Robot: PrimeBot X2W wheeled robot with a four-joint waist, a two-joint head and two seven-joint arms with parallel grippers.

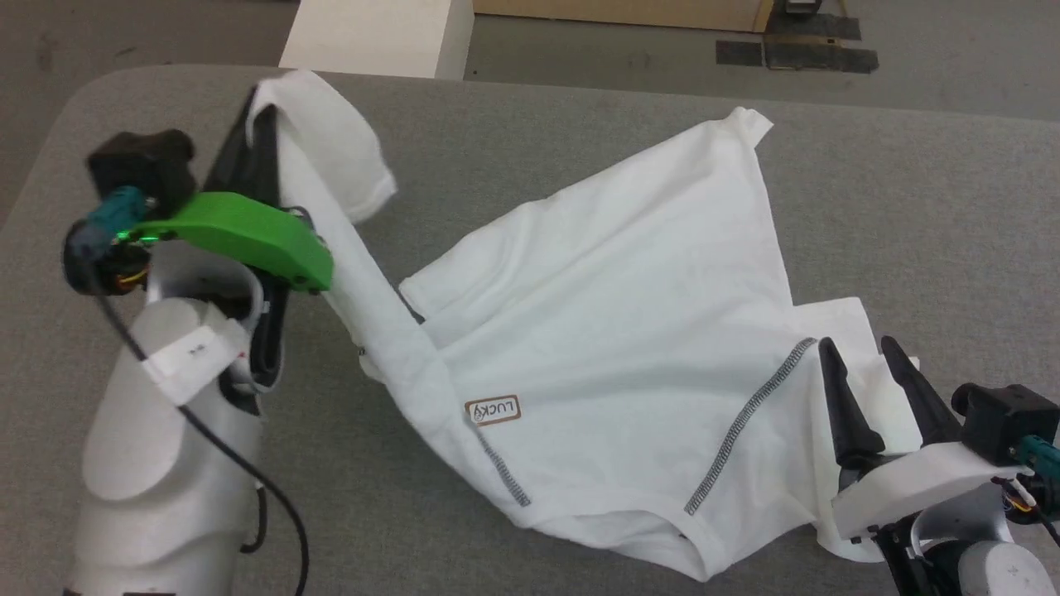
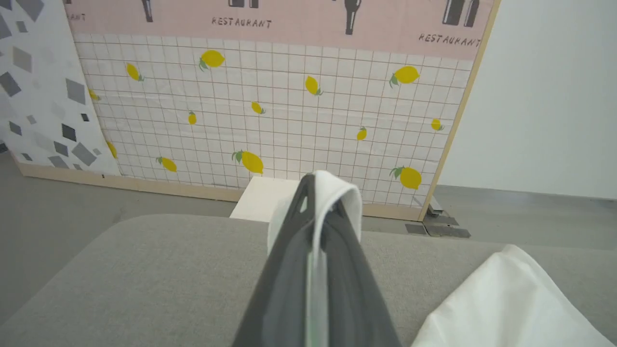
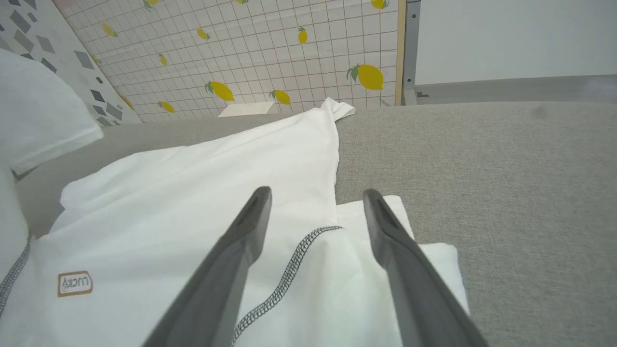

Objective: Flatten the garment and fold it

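While the left gripper point(image 1: 257, 103) pinches the thin, zigzag-stitched garment point(image 1: 613, 290) — the right gripper point(image 1: 859, 348) gapes wide.

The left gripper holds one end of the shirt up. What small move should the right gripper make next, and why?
Probably lower the right gripper and close its jaws on the sleeve beneath. They stand open over that sleeve of the garment, which lies on the table, while the left gripper is shut on a raised part. A second grip seems needed to pull it flat.
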